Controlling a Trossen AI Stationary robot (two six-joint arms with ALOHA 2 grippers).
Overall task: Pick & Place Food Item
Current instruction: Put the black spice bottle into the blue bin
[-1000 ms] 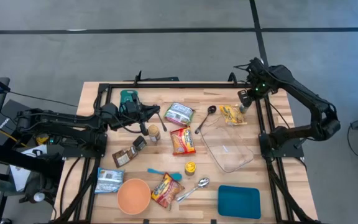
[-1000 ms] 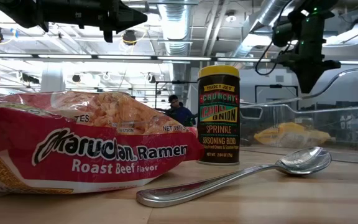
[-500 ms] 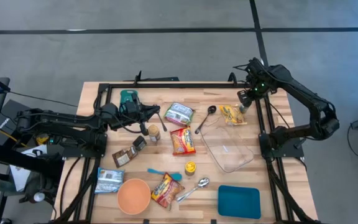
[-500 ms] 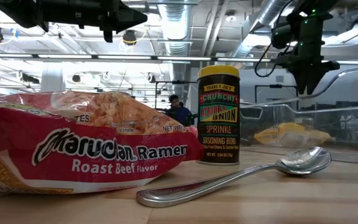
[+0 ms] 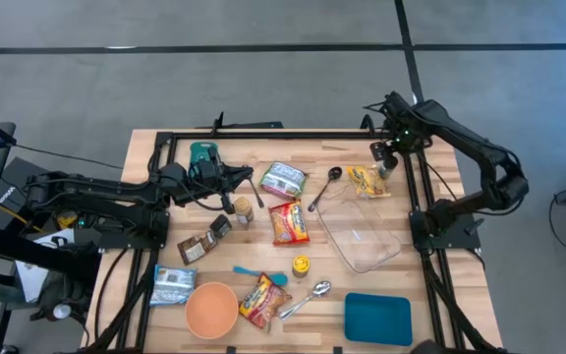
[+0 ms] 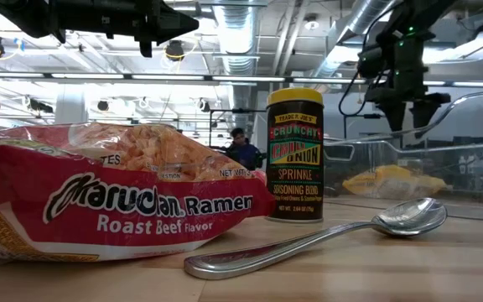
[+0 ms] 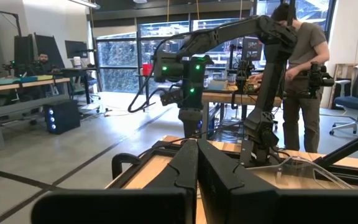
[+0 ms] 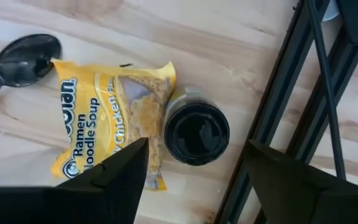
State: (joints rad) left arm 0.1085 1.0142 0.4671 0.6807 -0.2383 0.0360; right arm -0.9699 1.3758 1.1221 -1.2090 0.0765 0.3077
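Observation:
A yellow ramen noodle soup packet (image 8: 104,118) lies flat on the wood at the table's far right, also in the high view (image 5: 367,181). A dark-lidded jar (image 8: 197,134) stands upright against the packet's edge. My right gripper (image 8: 197,186) hovers open above the jar and packet, fingers pointing down and touching nothing; it also shows in the high view (image 5: 386,152) and the low view (image 6: 409,117). My left gripper (image 5: 252,180) waits shut over the table's left middle with nothing in it.
A black spoon (image 8: 23,59) lies beside the packet. A clear container (image 5: 362,234) sits nearer, with a blue tray (image 5: 377,319) at the near right. The black frame rail (image 8: 278,99) runs close by the jar. Red ramen packets (image 5: 289,223), a spice jar (image 5: 302,265) and an orange bowl (image 5: 211,308) fill the middle.
My right gripper has opened its fingers while staying above the jar and the yellow packet. The packet and jar have not moved.

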